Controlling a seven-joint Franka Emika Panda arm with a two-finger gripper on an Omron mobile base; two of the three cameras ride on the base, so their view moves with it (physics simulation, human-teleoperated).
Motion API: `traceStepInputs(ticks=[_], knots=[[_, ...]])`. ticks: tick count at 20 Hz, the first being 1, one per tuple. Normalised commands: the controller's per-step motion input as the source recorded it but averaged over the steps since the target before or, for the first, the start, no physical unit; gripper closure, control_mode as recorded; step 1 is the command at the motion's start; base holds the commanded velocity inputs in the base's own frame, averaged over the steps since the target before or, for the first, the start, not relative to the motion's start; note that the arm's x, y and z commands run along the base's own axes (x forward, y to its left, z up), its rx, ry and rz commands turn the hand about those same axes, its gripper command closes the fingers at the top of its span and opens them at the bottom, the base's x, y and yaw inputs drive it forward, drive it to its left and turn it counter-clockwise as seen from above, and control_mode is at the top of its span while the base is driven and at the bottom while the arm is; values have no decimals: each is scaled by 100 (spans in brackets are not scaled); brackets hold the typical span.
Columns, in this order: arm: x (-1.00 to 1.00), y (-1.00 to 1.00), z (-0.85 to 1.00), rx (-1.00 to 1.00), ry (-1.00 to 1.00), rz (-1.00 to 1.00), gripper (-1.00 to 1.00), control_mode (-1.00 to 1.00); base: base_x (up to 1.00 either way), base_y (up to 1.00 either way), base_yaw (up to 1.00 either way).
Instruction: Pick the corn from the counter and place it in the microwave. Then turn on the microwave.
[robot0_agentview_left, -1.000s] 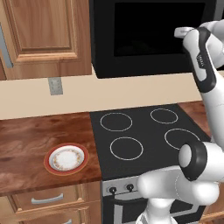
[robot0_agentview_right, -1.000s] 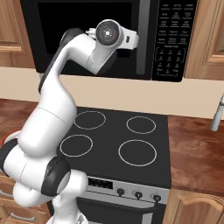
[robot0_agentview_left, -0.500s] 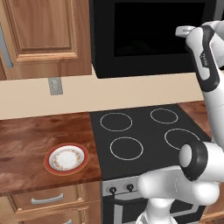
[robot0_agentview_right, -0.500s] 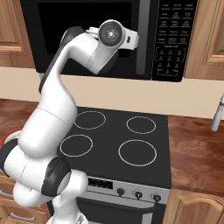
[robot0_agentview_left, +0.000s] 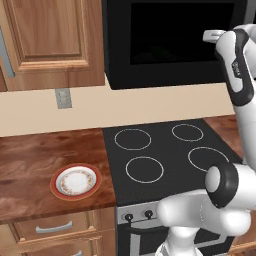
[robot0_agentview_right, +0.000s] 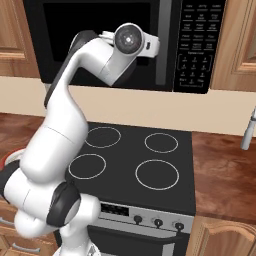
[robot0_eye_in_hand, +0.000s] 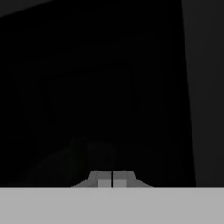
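Microwave (robot0_agentview_right: 125, 45): black box above the stove, its dark glass directly ahead of the jaws (robot0_eye_in_hand: 112, 178), very close; grey door handle (robot0_agentview_right: 162, 45) just beside them, button panel (robot0_agentview_right: 196, 42) farther to that same side. Jaws: closed, holding nothing. Corn: whereabouts cannot be told. Plate (robot0_agentview_left: 76, 181): on the bench (robot0_agentview_left: 35, 165), far below, bare.

The left base view looks forward and down from behind the arm's left, over the worktop (robot0_agentview_left: 30, 170), the stove (robot0_agentview_left: 165, 155) and the microwave (robot0_agentview_left: 170, 40). The right base view looks from behind the arm's right, nearer the microwave's button panel (robot0_agentview_right: 197, 45). Both share stove and microwave. The hand view sits close against dark glass.
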Motion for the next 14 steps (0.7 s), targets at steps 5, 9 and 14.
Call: traceStepInputs(ticks=[5, 9, 14], knots=[[-36, -19, 0, -2, 0, 0, 100, -100, 0, 0, 0], [-47, -20, 0, -1, 0, 0, 100, -100, 0, 0, 0], [-47, -27, 0, 0, -1, 0, 100, -100, 0, 0, 0]])
